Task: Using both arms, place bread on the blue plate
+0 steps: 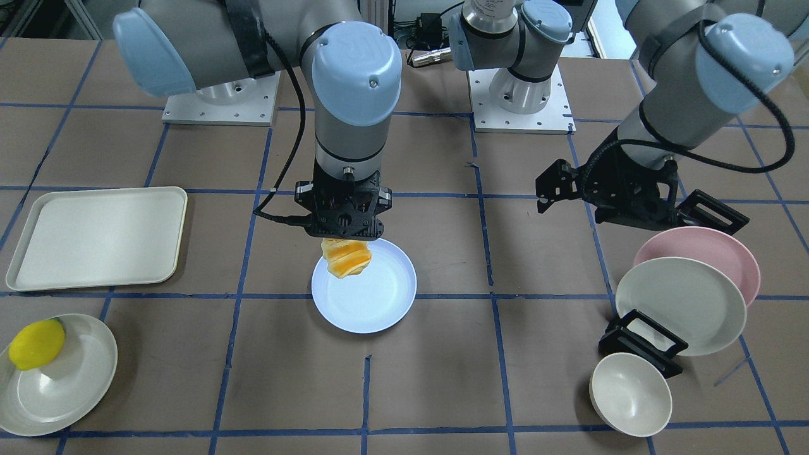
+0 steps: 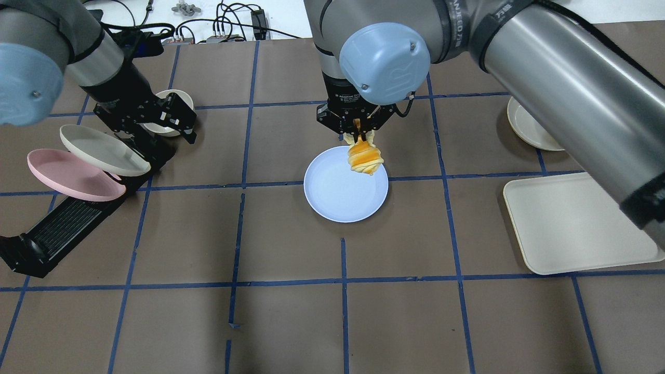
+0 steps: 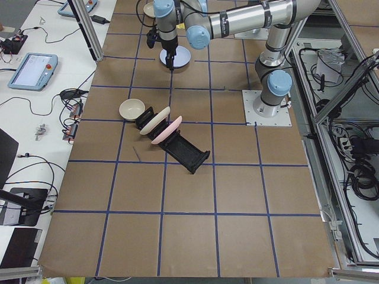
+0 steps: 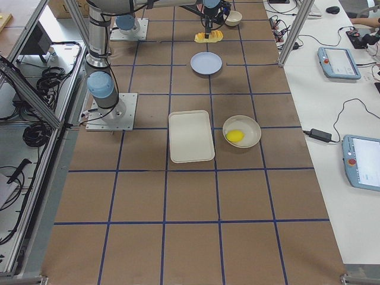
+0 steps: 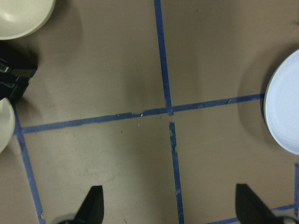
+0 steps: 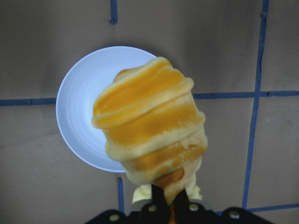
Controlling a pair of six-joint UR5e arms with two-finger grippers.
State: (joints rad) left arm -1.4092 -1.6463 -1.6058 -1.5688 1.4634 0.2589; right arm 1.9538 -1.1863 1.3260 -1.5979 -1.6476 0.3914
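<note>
The bread (image 2: 365, 158) is clamped by its end in the right end effector (image 2: 358, 137) above the blue plate (image 2: 335, 200), presumably for lowering; the left end effector (image 5: 170, 205) is spread wide, empty.

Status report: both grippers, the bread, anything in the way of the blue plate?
Right gripper shut on bread, held above blue plate, not down. Left gripper open, empty, by plate rack. Plate bare.

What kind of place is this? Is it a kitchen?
Probably a robot lab, not a kitchen. The right arm and left arm are bolted to a table taped in a blue grid, and control tablets and cables lie alongside.
</note>
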